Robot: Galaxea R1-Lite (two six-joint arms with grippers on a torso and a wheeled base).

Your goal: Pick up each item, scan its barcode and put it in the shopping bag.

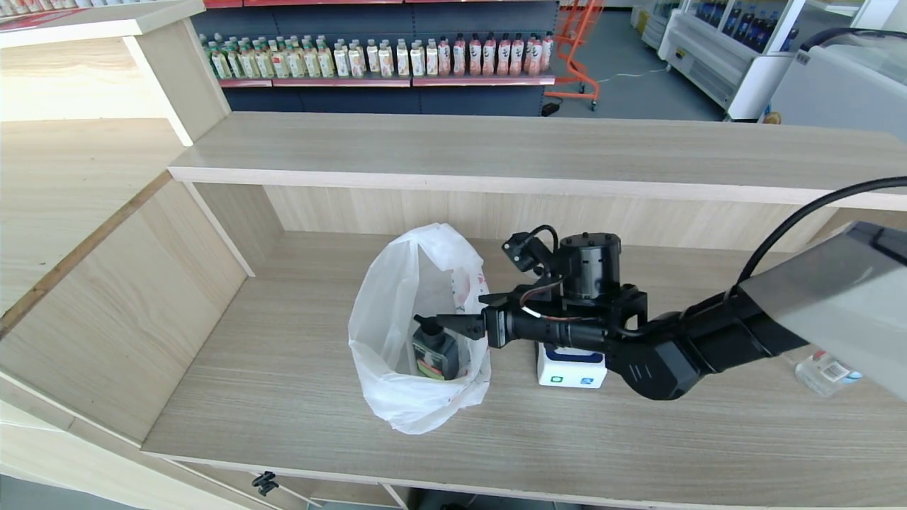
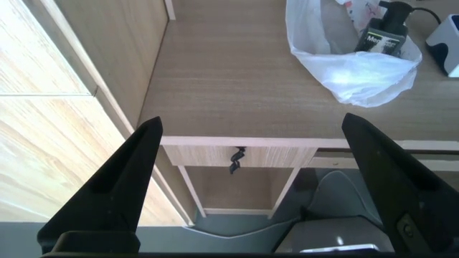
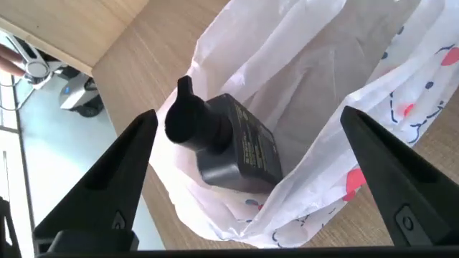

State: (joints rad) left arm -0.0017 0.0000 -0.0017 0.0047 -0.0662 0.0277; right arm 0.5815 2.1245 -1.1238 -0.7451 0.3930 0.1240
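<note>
Right jaws gape; bottle [image 3: 233, 147] just beyond, inside shopping bag [image 1: 386, 301].

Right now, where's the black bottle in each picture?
Head view: bottle inside the bag, near the picture's middle.
Left wrist view: bottle far off, inside the bag.
Right wrist view: bottle close up, inside the open bag.
Shared landmark: the white bag.

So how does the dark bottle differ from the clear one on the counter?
The dark bottle is opaque and sits inside the shopping bag; the clear bottle is see-through and rests on the counter, outside the bag, partly hidden behind the right arm. Both carry labels.
</note>
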